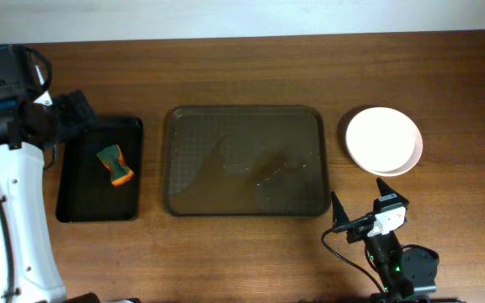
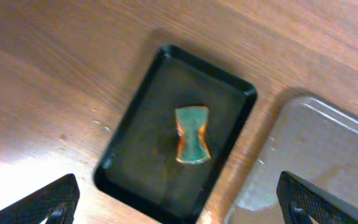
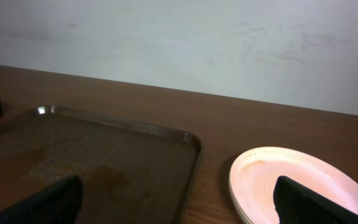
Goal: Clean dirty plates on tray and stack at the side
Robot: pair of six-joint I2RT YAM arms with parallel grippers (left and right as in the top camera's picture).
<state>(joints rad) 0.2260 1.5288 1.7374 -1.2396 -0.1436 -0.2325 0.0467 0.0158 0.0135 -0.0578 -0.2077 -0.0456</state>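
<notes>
A brown tray (image 1: 245, 160) lies mid-table with wet smears and no plates on it; it also shows in the right wrist view (image 3: 104, 162) and the left wrist view (image 2: 328, 155). White plates (image 1: 383, 140) sit stacked to its right, also in the right wrist view (image 3: 297, 183). A green and orange sponge (image 1: 114, 164) lies in a small black tray (image 1: 99, 168), also in the left wrist view (image 2: 192, 134). My left gripper (image 2: 179, 205) is open and empty, high above the black tray. My right gripper (image 1: 362, 210) is open and empty near the front edge, below the plates.
The black sponge tray (image 2: 135, 155) stands at the left of the brown tray. A white wall (image 3: 179, 43) runs behind the table's far edge.
</notes>
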